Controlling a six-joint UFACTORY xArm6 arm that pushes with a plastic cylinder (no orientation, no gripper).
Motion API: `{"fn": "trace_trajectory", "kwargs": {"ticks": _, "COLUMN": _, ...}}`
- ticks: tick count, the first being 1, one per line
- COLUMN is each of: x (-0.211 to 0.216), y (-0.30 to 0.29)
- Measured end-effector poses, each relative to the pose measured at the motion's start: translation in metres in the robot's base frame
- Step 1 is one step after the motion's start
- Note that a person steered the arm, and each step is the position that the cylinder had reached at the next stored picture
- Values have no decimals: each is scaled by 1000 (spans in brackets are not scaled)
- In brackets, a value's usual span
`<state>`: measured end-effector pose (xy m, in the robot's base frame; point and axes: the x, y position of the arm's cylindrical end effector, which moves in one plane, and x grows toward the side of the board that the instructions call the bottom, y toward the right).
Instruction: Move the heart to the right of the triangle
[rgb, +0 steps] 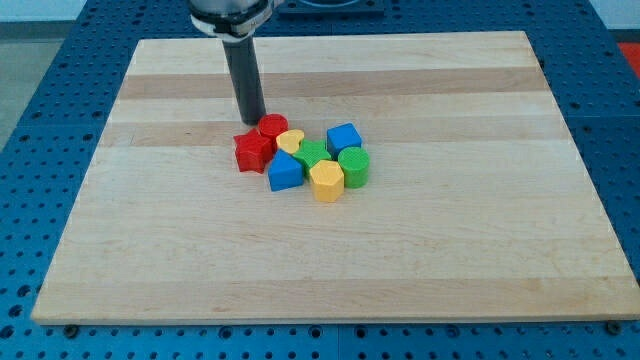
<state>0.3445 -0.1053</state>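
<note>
The yellow heart (291, 140) lies in a tight cluster of blocks near the middle of the wooden board (450, 240). The blue triangle (284, 173) sits just below it, at the cluster's lower left. My tip (252, 121) stands at the cluster's upper left, touching or nearly touching the red cylinder (272, 128) and just above the red star (253, 152). The heart is to the right of the red cylinder, up and slightly right of the triangle.
The cluster also holds a green star (313, 154), a blue cube (343, 138), a green cylinder (354, 166) and a yellow hexagon (326, 180). The board rests on a blue perforated table (30, 120).
</note>
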Motion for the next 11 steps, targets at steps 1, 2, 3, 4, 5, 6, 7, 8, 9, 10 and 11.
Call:
{"fn": "trace_trajectory", "kwargs": {"ticks": 1, "x": -61, "y": 8}}
{"fn": "trace_trajectory", "kwargs": {"ticks": 2, "x": -50, "y": 54}}
{"fn": "trace_trajectory", "kwargs": {"ticks": 3, "x": -18, "y": 59}}
{"fn": "trace_trajectory", "kwargs": {"ticks": 4, "x": 2, "y": 48}}
{"fn": "trace_trajectory", "kwargs": {"ticks": 5, "x": 25, "y": 38}}
{"fn": "trace_trajectory", "kwargs": {"ticks": 6, "x": 41, "y": 43}}
{"fn": "trace_trajectory", "kwargs": {"ticks": 7, "x": 57, "y": 44}}
{"fn": "trace_trajectory", "kwargs": {"ticks": 8, "x": 73, "y": 44}}
{"fn": "trace_trajectory", "kwargs": {"ticks": 9, "x": 86, "y": 42}}
{"fn": "trace_trajectory", "kwargs": {"ticks": 10, "x": 98, "y": 41}}
{"fn": "trace_trajectory", "kwargs": {"ticks": 11, "x": 101, "y": 42}}
